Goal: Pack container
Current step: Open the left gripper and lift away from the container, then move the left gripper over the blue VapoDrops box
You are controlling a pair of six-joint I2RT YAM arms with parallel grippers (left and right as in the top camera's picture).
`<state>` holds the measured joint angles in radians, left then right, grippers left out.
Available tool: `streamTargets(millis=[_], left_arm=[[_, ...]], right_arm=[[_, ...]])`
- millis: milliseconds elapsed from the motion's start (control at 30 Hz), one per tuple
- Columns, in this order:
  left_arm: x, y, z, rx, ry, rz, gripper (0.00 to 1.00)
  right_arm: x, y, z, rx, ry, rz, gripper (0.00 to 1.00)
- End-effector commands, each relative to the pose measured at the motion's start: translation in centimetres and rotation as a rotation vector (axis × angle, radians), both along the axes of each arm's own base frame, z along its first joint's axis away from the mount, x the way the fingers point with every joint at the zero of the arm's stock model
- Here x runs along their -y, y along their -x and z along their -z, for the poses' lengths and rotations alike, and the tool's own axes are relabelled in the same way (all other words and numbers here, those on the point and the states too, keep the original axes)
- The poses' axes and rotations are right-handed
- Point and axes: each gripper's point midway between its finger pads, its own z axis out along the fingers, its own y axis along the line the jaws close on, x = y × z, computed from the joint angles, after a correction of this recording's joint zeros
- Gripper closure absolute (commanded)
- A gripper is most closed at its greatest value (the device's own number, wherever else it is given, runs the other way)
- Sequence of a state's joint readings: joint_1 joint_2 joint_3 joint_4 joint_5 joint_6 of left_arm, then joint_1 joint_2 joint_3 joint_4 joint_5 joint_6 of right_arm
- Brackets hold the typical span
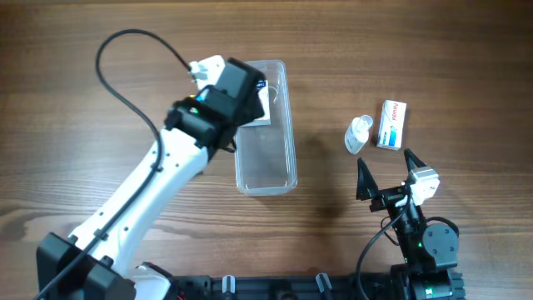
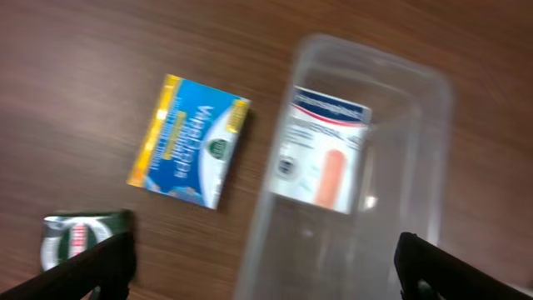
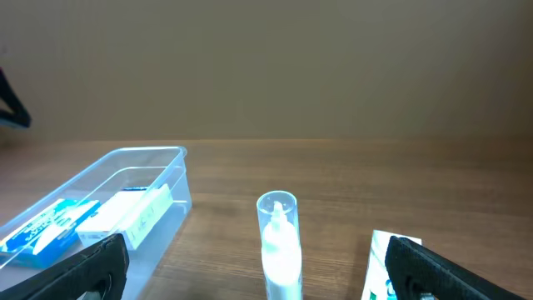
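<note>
Clear plastic container (image 1: 266, 167) mid-table, long axis running away from the arms, plaster box (image 2: 325, 154) in its far end | left gripper (image 2: 262, 254) wide, empty, above that end: nearer arm | right gripper (image 1: 388, 179) wide, empty, off to the container's right, in front of small bottle (image 1: 358, 135) and carton (image 1: 391, 123) | near half free, open wood between.

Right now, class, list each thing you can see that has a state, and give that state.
container: lidless, one box inside.
bandage box: flat inside the container.
blue-and-yellow box: flat on table, outside container.
clear bottle: upright on table.
white-and-blue box: flat on table beside bottle.
left gripper: open, empty.
right gripper: open, empty.
</note>
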<state>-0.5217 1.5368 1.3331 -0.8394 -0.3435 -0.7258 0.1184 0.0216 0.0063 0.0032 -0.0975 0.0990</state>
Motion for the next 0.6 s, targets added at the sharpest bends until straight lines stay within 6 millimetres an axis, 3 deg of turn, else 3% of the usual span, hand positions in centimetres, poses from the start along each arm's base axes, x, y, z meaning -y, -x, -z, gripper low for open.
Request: streamTargets(millis=[0, 233, 400, 567], left_arm=[[-3.1, -0.7, -0.5, 0.004, -0.019, -0.069, 0.00], [-5.6, -1.2, -0.2, -0.010, -0.026, -0.135, 0.00], [-7.1, -1.4, 1.3, -0.064, -0.057, -0.150, 0.00], [-5.7, -1.7, 4.1, -0.155, -0.018, -0.067, 0.00]], right_arm=[[-0.2, 0.0, 0.0, 0.004, 0.018, -0.012, 0.00], [-0.2, 0.0, 0.0, 0.004, 0.018, -0.012, 0.00], [-0.2, 0.0, 0.0, 0.004, 0.017, -0.012, 0.00], [-0.2, 0.0, 0.0, 0.004, 0.018, -0.012, 0.00]])
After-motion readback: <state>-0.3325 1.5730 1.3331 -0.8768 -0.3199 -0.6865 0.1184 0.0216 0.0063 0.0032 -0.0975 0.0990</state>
